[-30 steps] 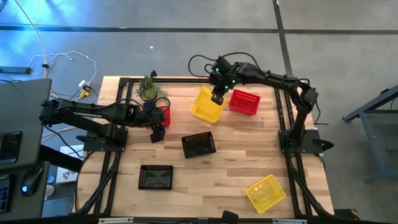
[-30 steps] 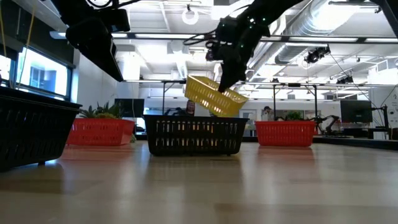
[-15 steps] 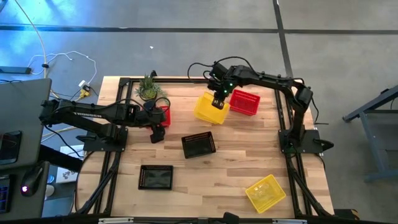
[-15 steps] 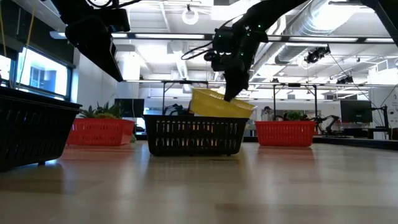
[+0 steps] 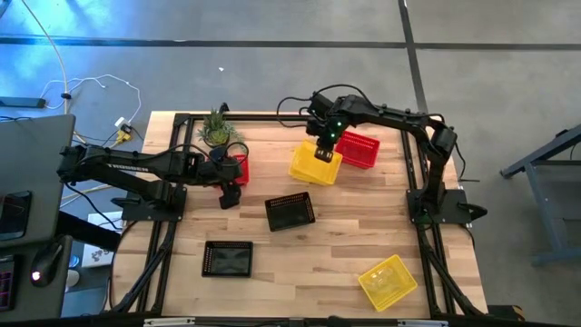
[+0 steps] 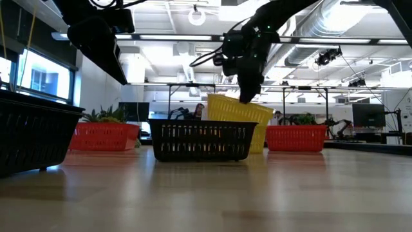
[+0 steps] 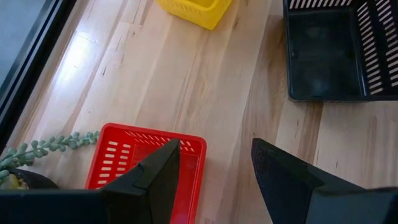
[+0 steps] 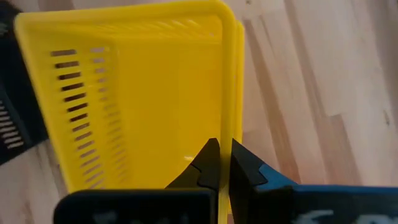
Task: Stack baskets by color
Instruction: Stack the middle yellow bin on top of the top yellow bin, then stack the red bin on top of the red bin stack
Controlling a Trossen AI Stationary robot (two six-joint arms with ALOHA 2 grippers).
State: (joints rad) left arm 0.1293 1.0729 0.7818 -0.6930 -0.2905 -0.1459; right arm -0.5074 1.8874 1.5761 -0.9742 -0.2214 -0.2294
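Jaws of my right gripper [image 8: 219, 163] are pinched tight on the rim of a yellow basket [image 5: 315, 163], the two dark fingertips nearly meeting over the thin plastic wall. Over the last second I have swung that basket from a steep tilt in the air, across toward the right, and levelled it; in the low view it now looks to sit upright on the worktop [image 5: 309, 263], just beside a red basket [image 5: 360, 151] at the far right. To my mind that is a set-down, not yet a stack: the second yellow basket [image 5: 388, 281] lies well apart at the near right corner, and I see no third yellow one. My left gripper [image 7: 214, 171] has not stirred, its jaws part open and holding nothing, poised above another red basket [image 7: 146, 165] next to the small potted plant [image 5: 217, 129]. Two black baskets, one [image 5: 290, 211] mid-worktop and one [image 5: 228, 259] nearer the front, lie separate. Nothing is nested yet as far as I can tell, so the sorting is at an early stage, and letting go here would merely park this yellow basket.
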